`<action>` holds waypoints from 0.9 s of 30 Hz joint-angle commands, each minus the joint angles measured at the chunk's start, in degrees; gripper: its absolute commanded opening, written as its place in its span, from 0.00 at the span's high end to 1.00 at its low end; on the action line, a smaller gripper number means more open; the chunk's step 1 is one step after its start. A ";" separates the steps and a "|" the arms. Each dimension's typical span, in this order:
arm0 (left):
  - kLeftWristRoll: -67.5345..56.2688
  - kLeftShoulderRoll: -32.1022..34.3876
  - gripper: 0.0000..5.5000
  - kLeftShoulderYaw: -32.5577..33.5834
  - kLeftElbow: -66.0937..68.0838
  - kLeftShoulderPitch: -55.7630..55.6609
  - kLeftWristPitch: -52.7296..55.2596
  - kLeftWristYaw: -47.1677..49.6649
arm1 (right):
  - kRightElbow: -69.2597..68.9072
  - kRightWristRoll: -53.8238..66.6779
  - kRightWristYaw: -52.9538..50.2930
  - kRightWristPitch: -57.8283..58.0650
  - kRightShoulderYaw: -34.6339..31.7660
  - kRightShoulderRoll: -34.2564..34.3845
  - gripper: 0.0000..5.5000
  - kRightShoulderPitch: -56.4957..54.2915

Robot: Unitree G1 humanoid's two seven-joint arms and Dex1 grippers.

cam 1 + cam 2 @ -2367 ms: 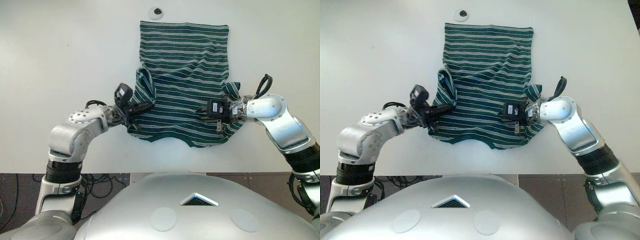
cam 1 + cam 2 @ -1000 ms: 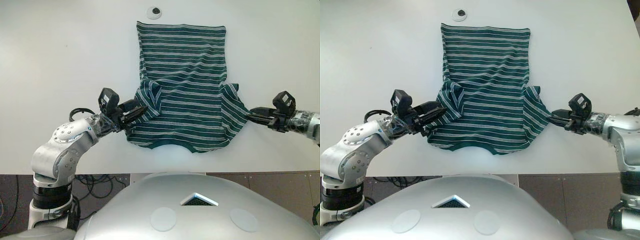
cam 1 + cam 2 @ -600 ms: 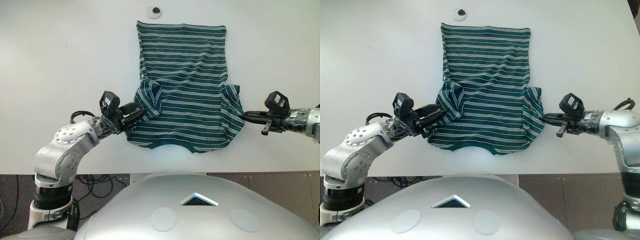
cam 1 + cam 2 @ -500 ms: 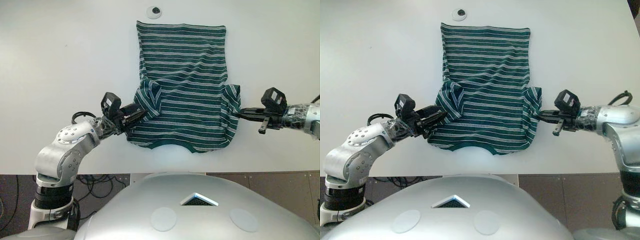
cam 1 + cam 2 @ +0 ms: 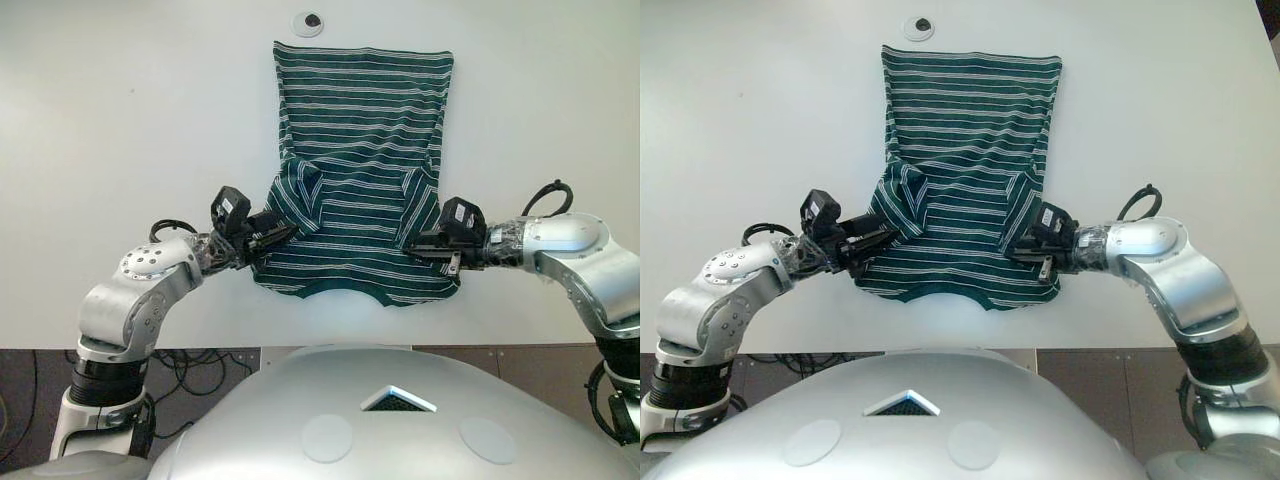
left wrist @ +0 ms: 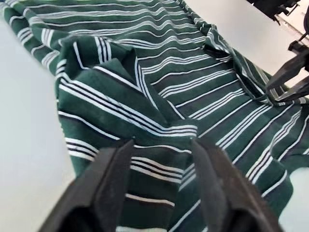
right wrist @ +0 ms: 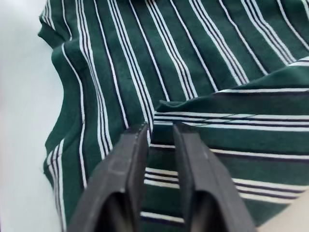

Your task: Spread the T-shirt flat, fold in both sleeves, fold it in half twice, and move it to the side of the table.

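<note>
Green T-shirt [image 5: 365,120], 1; end effectors [image 5: 278,232] [image 5: 415,247], 2

The table [image 5: 120,120] is viewed from above by the two head cameras, aimed forward and down. Nearly the same field is shared, slightly offset: the whole T-shirt [image 5: 365,130] and both arms. The striped cloth is seen close up, at a low angle, past the left gripper [image 6: 161,145] and the right gripper [image 7: 160,130].

White table [image 5: 120,100] — dark floor [image 5: 30,385] below
</note>
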 commanded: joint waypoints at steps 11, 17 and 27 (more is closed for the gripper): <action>36.06 26.41 0.34 -0.13 12.87 7.85 -50.03 -10.67 | 20.94 -20.48 3.35 -59.08 -12.83 -10.27 0.58 10.09; 42.70 25.95 0.34 -3.76 20.25 6.07 -63.68 -9.69 | 31.96 -26.73 5.74 -82.03 -10.16 -14.11 0.58 13.27; 50.16 21.64 0.34 -10.11 20.91 4.80 -72.08 -6.89 | 29.15 -27.38 3.04 -89.35 -5.04 -12.84 0.58 15.18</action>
